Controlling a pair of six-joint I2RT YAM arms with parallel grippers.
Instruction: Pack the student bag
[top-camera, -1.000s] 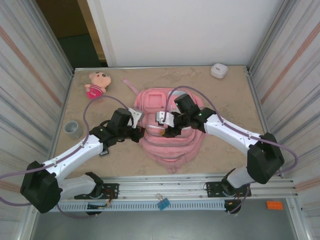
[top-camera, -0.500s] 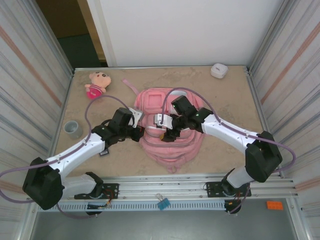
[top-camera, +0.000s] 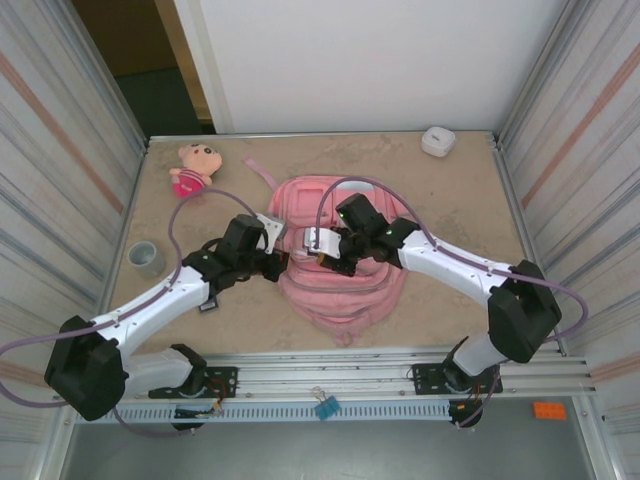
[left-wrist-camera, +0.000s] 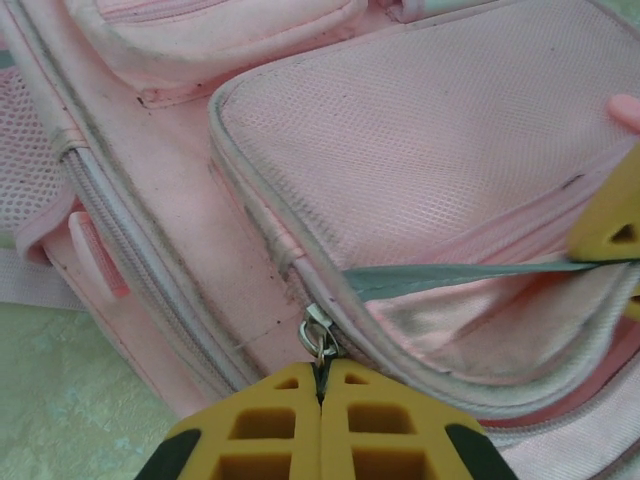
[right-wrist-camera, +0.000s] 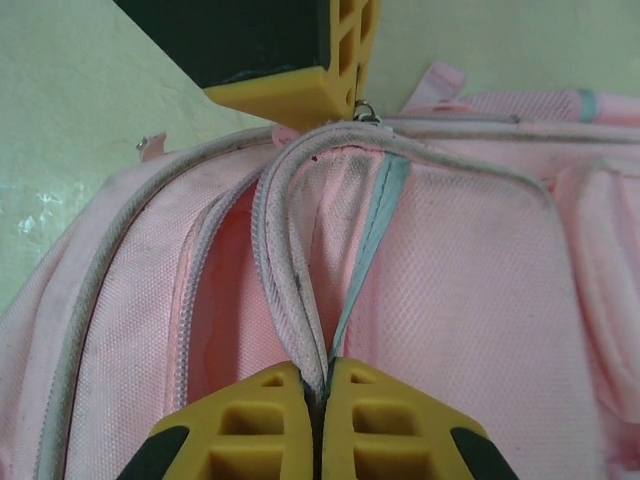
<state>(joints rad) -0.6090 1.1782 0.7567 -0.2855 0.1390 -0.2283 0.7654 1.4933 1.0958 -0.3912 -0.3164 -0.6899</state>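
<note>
With the student bag (top-camera: 340, 290) lying flat at the middle of the table (top-camera: 450, 190), the left gripper (left-wrist-camera: 320, 378) is clamping the zipper pull (left-wrist-camera: 318, 335) and the right gripper (right-wrist-camera: 318, 372) is pinching the pocket rim (right-wrist-camera: 316, 335) directly opposite, the zip track (right-wrist-camera: 268, 215) running between them.

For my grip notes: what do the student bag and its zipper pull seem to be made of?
The student bag: pink woven fabric, matte, probably synthetic; a fine textured weave shows on the pocket. The zipper pull: apparently metal; small, silvery, glinting ring.
</note>
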